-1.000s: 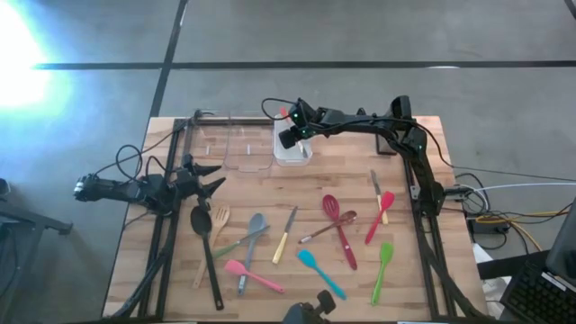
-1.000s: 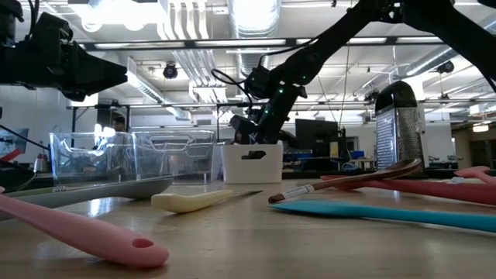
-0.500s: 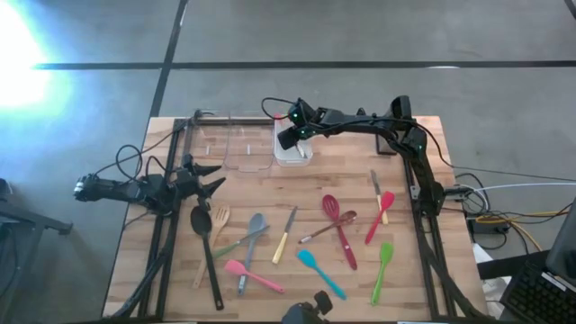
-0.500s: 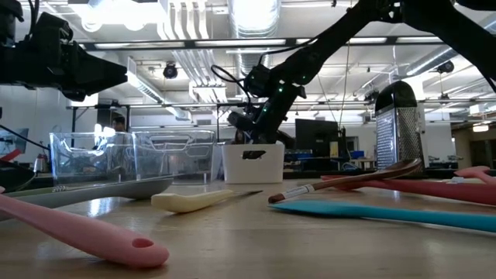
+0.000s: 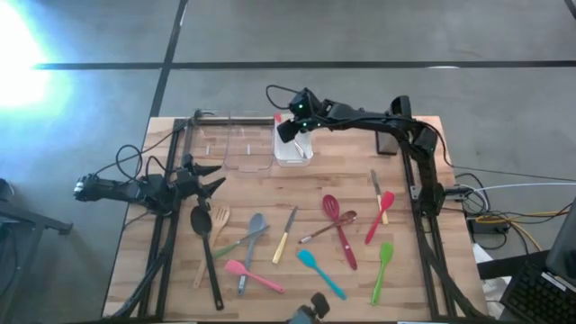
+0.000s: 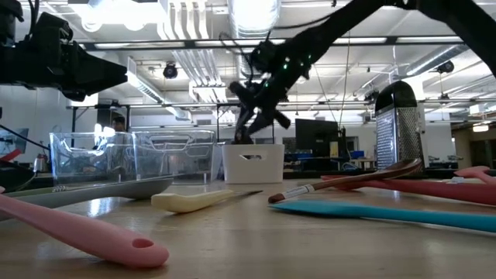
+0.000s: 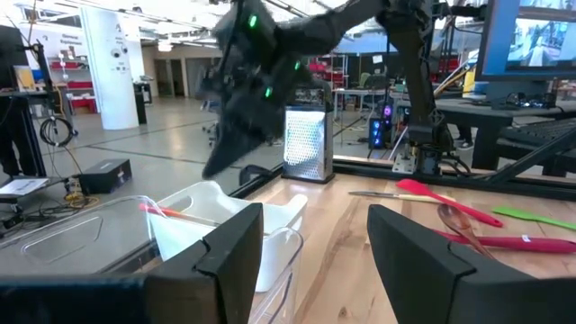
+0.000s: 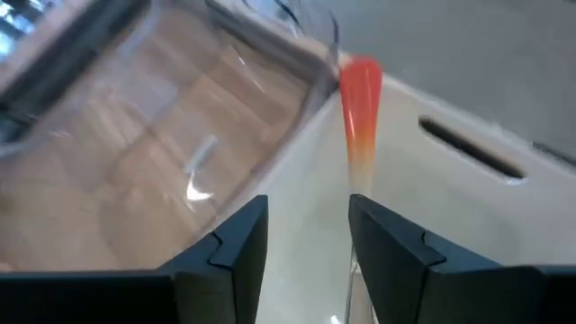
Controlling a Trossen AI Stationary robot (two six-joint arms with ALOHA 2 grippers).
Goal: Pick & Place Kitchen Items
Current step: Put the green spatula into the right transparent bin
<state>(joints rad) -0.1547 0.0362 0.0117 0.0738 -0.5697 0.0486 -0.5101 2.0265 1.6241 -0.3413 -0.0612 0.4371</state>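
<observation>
My right tool (image 5: pixel 286 131) is positioned above the white bin (image 5: pixel 293 151) at the far side of the table (image 5: pixel 360 279). Its fingers (image 8: pixel 396 252) are parted and grip nothing. Between them, in the right wrist view, an orange-handled utensil (image 8: pixel 361 108) lies inside the white bin, its handle end resting up against the rim; the tool is clear of it. The clear bin (image 5: pixel 234 144) stands directly beside the white bin.

My left tool (image 5: pixel 209 177) hangs over the table's left edge, fingers partly open, empty.

The remaining utensils lie loose on the near half of the table:
- black spoon (image 5: pixel 205 247), wooden fork (image 5: pixel 214 236) and grey spatula (image 5: pixel 253 238), grouped at the left;
- pink spatula (image 5: pixel 252 275) and teal spatula (image 5: pixel 319 273), nearest the front edge;
- cream-handled knife (image 5: pixel 285 236), centre;
- red slotted spoon (image 5: pixel 340 230), crossed by a wooden-handled utensil (image 5: pixel 327 227);
- red spatula (image 5: pixel 380 216) and green spatula (image 5: pixel 382 270), at the right.
</observation>
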